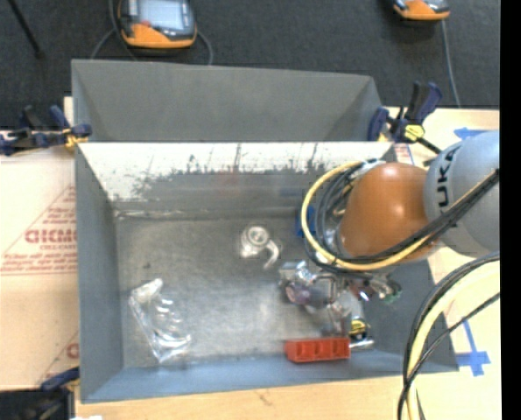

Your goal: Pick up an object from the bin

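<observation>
The gripper (310, 289) hangs low in the bin (94, 234), open or closed I cannot tell, with a red block (317, 350) near it toward the front wall, a small silvery cup (257, 245) near its upper left, and a crumpled clear plastic piece (159, 322) well apart to its left.

Grey bin (209, 274), clear plastic wrapper (159, 322), silvery fitting (258, 245), red block (317, 350)

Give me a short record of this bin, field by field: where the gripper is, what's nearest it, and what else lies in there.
gripper: low in the right part of the bin
nearest: small grey-purple thing; red block
elsewhere: clear plastic wrap, lower left of view; small silvery thing, middle
</observation>
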{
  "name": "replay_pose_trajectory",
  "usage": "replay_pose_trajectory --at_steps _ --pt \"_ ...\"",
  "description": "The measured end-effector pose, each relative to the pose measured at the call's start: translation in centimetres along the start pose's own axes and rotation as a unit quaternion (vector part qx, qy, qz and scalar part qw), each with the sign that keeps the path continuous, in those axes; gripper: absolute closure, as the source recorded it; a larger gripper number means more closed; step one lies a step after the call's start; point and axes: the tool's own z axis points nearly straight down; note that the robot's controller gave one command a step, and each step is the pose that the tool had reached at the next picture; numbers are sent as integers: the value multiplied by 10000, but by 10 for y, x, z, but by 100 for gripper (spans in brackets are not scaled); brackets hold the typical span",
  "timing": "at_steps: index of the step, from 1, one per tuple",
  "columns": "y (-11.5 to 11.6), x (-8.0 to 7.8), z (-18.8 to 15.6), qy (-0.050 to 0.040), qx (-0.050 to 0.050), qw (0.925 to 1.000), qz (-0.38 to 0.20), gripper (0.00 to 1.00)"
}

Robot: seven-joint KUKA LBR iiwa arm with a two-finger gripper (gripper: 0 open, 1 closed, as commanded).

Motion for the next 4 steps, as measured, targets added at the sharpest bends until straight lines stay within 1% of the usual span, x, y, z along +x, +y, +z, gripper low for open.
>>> replay_pose_trajectory --at_steps 1,2,3,4 --pt "-2 0 0 -4 12 10000 14 100" --pt "-45 -1 -98 -29 59 9999 140 100" --pt "-42 -1 -93 -2 14 9999 142 0" --pt "-49 -63 -2 -15 11 9999 -135 0"
